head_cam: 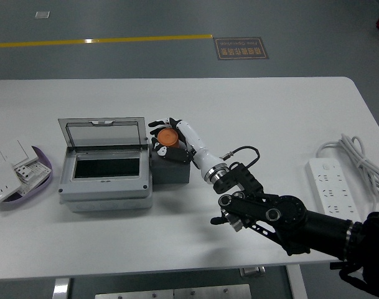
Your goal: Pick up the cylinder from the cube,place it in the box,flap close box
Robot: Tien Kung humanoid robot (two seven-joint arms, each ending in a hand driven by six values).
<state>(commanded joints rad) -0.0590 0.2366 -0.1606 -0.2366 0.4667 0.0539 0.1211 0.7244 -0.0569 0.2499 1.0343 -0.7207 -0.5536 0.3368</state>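
Observation:
An orange cylinder (pixel 167 136) stands on a dark grey cube (pixel 171 171) just right of the grey box (pixel 106 184). The box's clear lid (pixel 102 132) stands open and upright at the back, and its inside looks dark and empty. My right hand (pixel 166 138) reaches in from the lower right and its fingers are curled around the cylinder on top of the cube. The black right arm (pixel 282 218) crosses the table's near right part. My left arm is not in view.
A white power strip (pixel 331 194) with a coiled cable (pixel 357 159) lies at the right. A purple tray (pixel 37 180) holding white socket plates (pixel 9 168) sits at the far left edge. The table's near edge runs along the bottom.

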